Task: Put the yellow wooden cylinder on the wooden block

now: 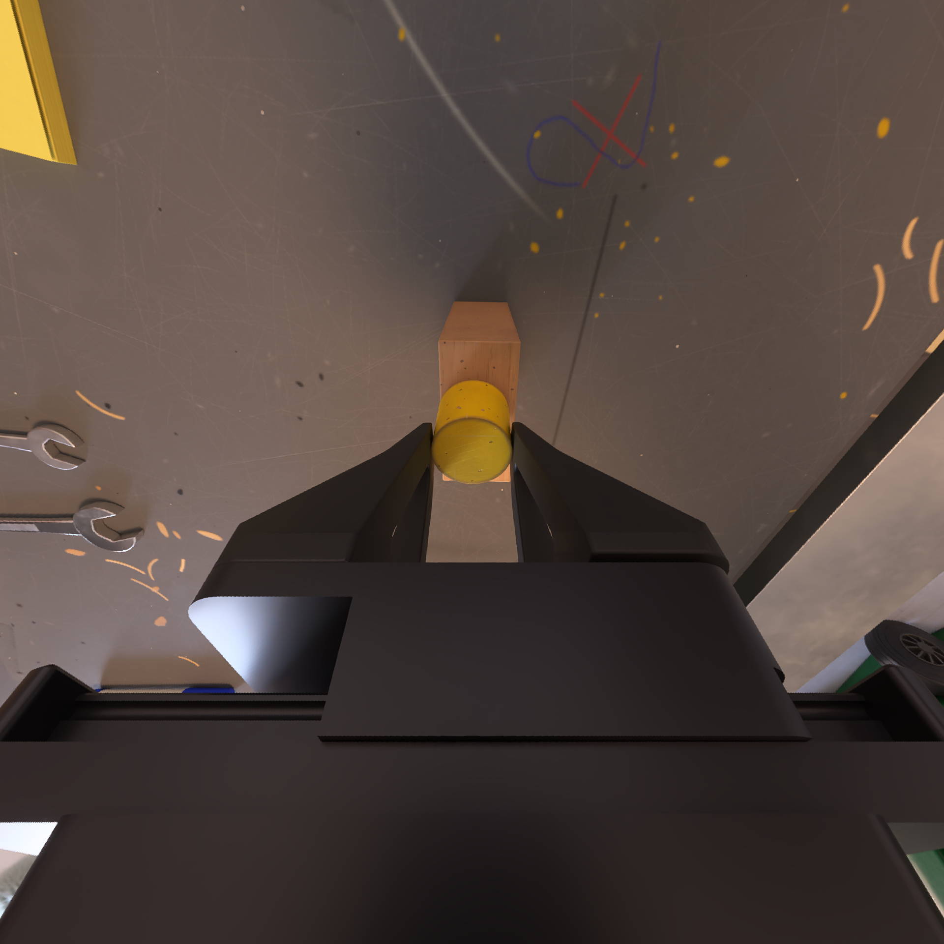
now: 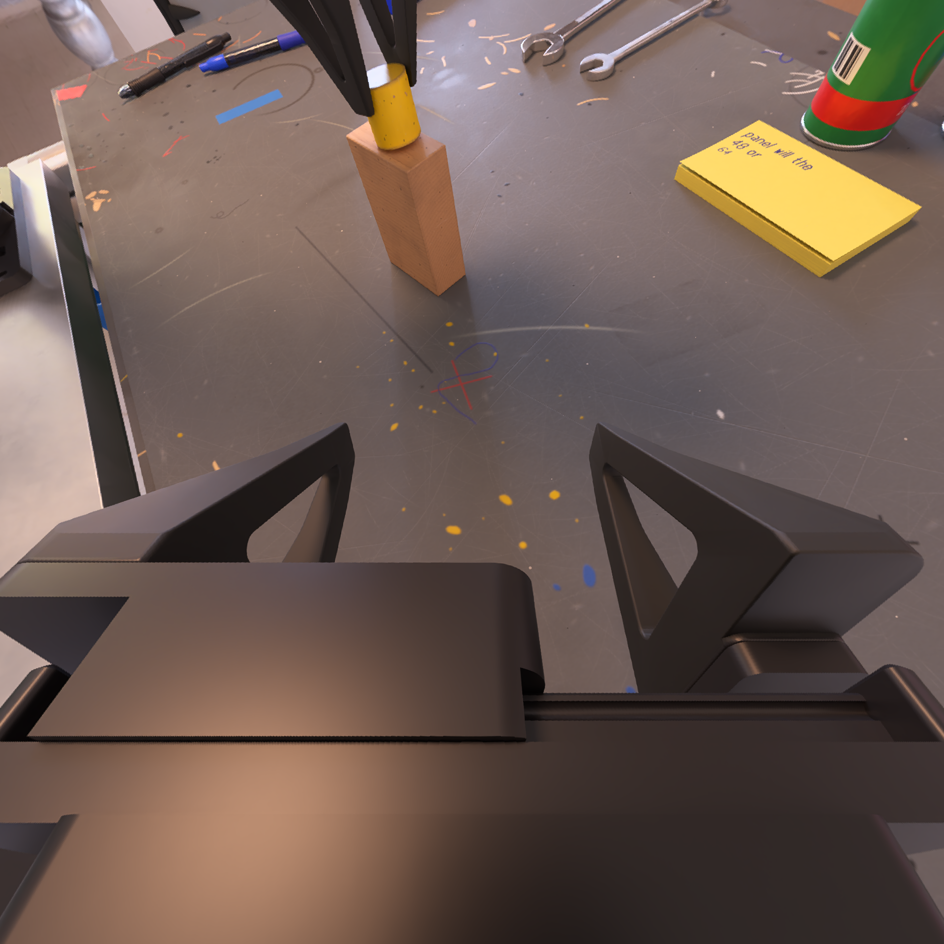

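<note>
The yellow wooden cylinder (image 1: pixel 471 449) stands upright on the top face of the tall wooden block (image 1: pixel 480 352). My left gripper (image 1: pixel 472 434) is shut on the cylinder from above, a finger against each side. In the right wrist view the cylinder (image 2: pixel 394 113) rests on the block (image 2: pixel 413 209), near the middle of the block's top, with the left gripper (image 2: pixel 386 97) still around it. My right gripper (image 2: pixel 471 449) is open and empty, low over the table in front of the block.
A yellow notepad (image 2: pixel 797 196) and a green-and-red can (image 2: pixel 868 81) lie right of the block. Two wrenches (image 2: pixel 603 46) and two markers (image 2: pixel 214 56) lie behind it. The table edge (image 2: pixel 87 327) runs along the left.
</note>
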Available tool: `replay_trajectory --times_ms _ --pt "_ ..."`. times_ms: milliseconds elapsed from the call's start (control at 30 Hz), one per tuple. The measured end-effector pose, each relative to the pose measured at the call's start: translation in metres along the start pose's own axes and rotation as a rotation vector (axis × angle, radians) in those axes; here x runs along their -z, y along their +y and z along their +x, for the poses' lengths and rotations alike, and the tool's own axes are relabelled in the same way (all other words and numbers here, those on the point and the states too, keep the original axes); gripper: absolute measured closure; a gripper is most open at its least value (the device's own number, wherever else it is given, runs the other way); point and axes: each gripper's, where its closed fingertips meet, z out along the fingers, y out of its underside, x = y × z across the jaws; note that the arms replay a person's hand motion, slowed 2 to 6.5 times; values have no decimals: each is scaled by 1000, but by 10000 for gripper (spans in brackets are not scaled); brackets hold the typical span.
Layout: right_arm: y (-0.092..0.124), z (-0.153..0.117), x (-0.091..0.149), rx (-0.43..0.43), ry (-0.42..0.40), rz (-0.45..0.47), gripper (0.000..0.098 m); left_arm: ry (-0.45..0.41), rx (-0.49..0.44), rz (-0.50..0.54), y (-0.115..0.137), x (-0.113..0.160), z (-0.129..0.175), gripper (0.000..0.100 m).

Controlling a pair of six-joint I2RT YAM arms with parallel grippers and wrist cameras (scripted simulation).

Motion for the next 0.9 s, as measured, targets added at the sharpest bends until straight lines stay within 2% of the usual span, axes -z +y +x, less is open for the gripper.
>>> replay_trajectory --times_ms 333,433,700,900 --pt "1 1 1 -2 1 2 186 1 -4 -3 0 0 0 749" --pt "1 1 1 -3 1 2 180 -1 -6 3 -1 0 0 638" --pt "1 1 2 -5 2 5 165 -41 -17 65 2 11 -3 442" --pt "1 3 4 -5 9 9 163 -112 14 177 16 27 -20 366"
